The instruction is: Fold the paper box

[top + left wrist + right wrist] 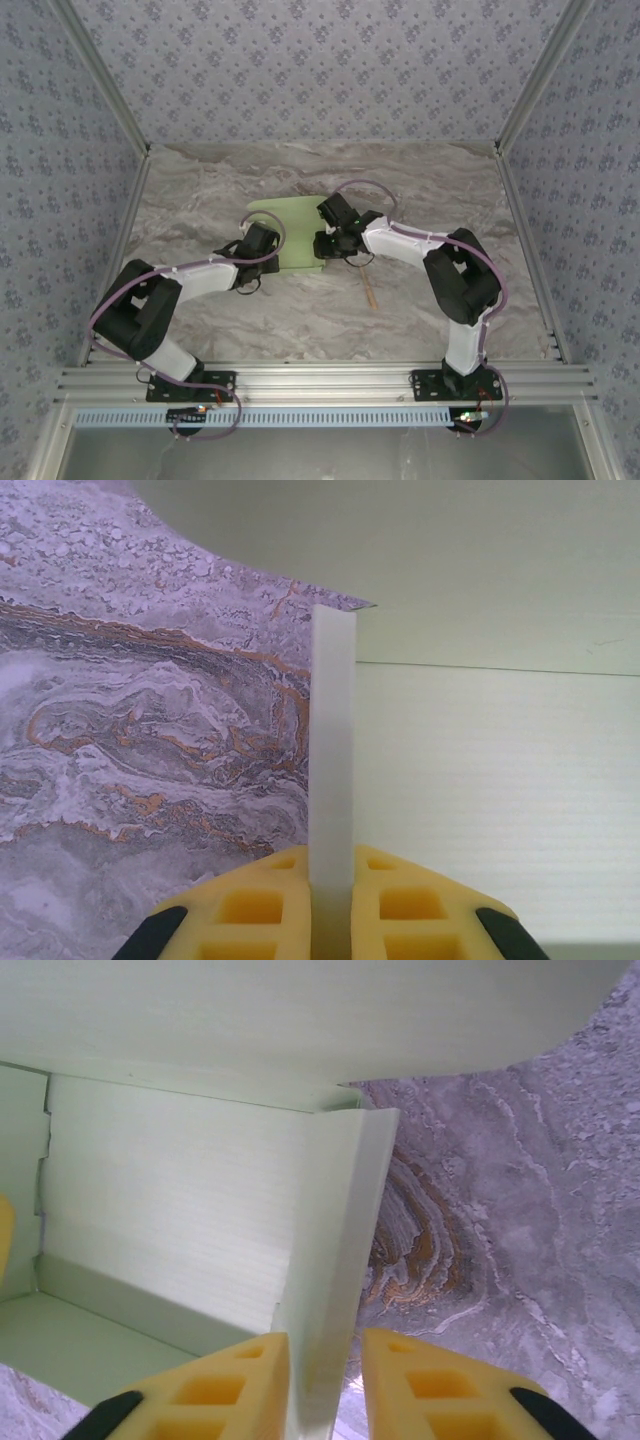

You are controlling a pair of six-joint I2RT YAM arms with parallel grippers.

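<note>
The paper box [290, 222] lies on the desk [190, 200], between the left tool [270, 245] and the right tool [325, 243]. A stick [371, 292] lies to its right, nearer the front.

Bright, even light.
Leaves faint shadows under the arms [200, 275], bleaches the paper box [500, 780] almost white close up.

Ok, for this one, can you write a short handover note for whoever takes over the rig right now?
Left gripper: shut on an upright side wall of the paper box.
Right gripper: jaws straddle the opposite raised wall, with a sliver of gap at one finger, so it is not clamped.
Box: in the middle of the table between the grippers, base flat, large flap at the far side. A wooden stick lies loose to its right.
Done: both side walls are up.
Left: fold and close the remaining flaps.
</note>
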